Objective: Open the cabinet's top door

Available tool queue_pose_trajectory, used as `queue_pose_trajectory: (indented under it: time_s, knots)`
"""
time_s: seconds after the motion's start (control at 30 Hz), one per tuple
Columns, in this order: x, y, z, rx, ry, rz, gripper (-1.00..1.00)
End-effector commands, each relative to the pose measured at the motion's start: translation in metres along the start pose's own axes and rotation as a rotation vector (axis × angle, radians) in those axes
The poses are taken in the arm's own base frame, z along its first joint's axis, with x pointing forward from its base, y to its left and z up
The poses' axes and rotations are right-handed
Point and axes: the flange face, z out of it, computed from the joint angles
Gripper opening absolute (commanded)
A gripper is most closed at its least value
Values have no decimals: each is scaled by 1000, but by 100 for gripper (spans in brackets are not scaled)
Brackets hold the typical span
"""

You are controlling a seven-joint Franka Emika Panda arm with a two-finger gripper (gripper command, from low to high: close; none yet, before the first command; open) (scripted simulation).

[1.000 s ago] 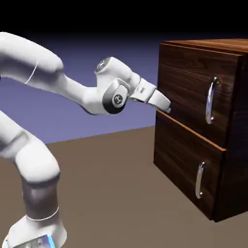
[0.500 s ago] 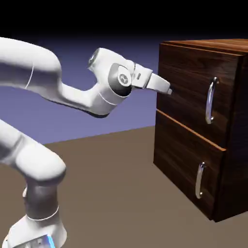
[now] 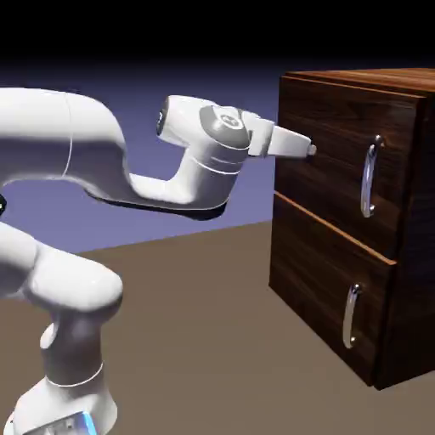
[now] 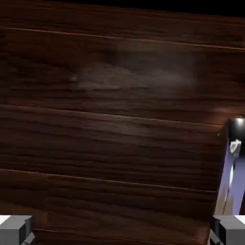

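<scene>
The white two-finger gripper [image 4: 122,230] is facing the closed dark walnut-grain upper door [image 3: 331,144] — jaws standing wide, empty. Approach appears underway; next move is requiring sideways alignment with the curved silver bar handle [image 3: 370,177].

Desk [image 3: 195,340]: plain matte brown top, far edge slanting up toward the exterior view's right, against a blue-violet backdrop. Directly on it: dark walnut-grain two-door cabinet [image 3: 331,229], upright, at the exterior view's right; white robot arm base [image 3: 68,399], lower left, well apart from the cabinet.
</scene>
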Motion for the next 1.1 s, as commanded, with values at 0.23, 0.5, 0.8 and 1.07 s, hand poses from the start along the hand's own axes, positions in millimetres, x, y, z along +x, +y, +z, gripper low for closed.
queue_pose_trajectory:
  time_s: [0.23,0.5,0.8,1.07]
  knots:
    - [10,31,16,59,74,28,0]
    - [14,69,43,119,132,57,0]
    - [9,107,74,174,166,80,0]
    - [16,98,116,163,177,83,-100]
